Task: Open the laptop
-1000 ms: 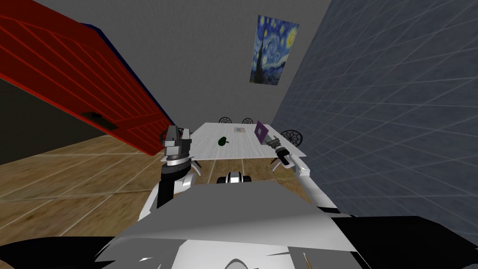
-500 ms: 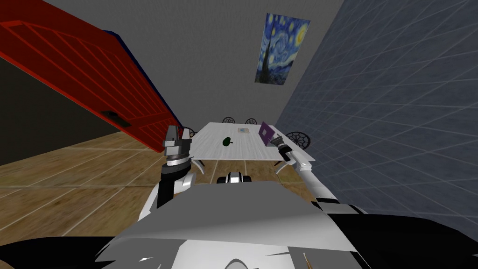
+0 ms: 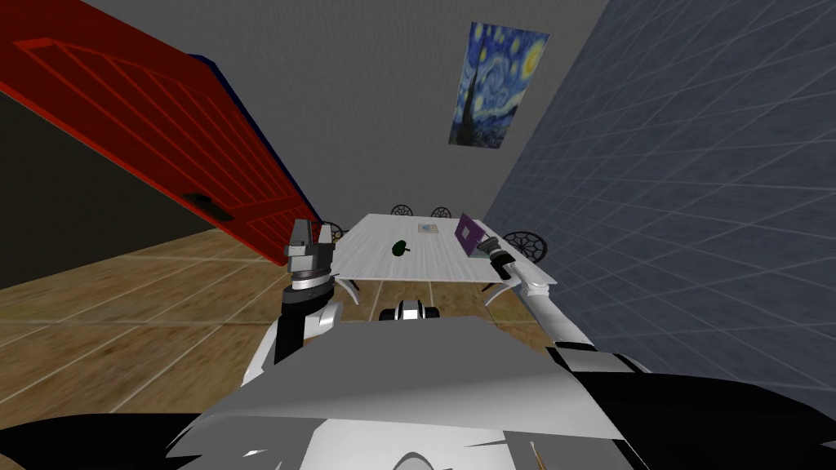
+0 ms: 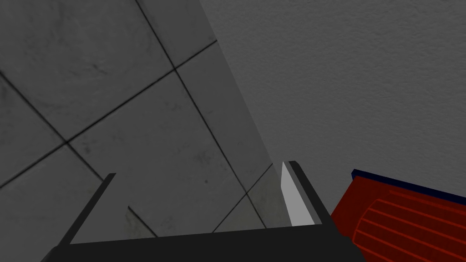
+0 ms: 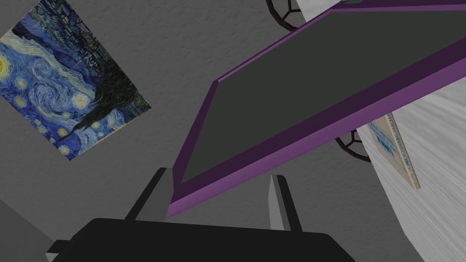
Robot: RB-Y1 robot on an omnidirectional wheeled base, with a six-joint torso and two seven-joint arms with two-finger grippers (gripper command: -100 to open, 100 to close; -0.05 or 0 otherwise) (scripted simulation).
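purple laptop (image 5: 309, 82), lid corner between spread fingers (image 5: 278, 200) of right gripper (image 5: 217, 174); book (image 5: 393, 150) near; left gripper (image 4: 199, 168) spread.

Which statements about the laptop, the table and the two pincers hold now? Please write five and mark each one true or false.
1. The laptop has its lid raised above the table. True.
2. The right pincer is at that lid. True.
3. The left pincer holds the dark green object. False: it is open and empty; the object lies on the table.
4. The laptop's frame is red. False: it is purple.
5. A painting hangs on the wall beyond the table. True.
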